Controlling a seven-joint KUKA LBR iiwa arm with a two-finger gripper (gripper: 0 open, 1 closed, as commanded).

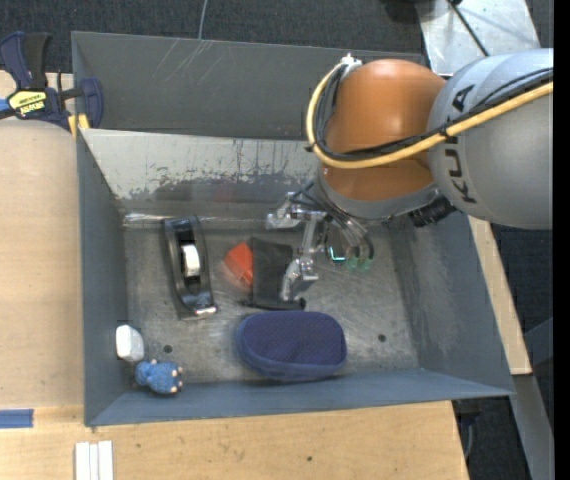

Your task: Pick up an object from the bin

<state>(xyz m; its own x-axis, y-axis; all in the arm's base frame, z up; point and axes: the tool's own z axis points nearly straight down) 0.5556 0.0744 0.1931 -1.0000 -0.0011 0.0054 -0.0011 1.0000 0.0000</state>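
Black flat block (268,280) at frame centre, beside an orange piece (239,261), sits under the tool (299,266). Cannot tell whether the tool is spread or pinching. Step, probably: settling for the grasp. Next: grip block, lift clear of blue pouch (290,345).

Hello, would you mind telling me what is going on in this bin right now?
The KUKA arm reaches in from the view's right, its gripper low in the middle of the grey bin, over a flat black object beside a small orange thing. It holds nothing visibly. A black tape dispenser lies further left, a blue oval pouch at the front, and a small white piece and a blue toy in the front left corner.
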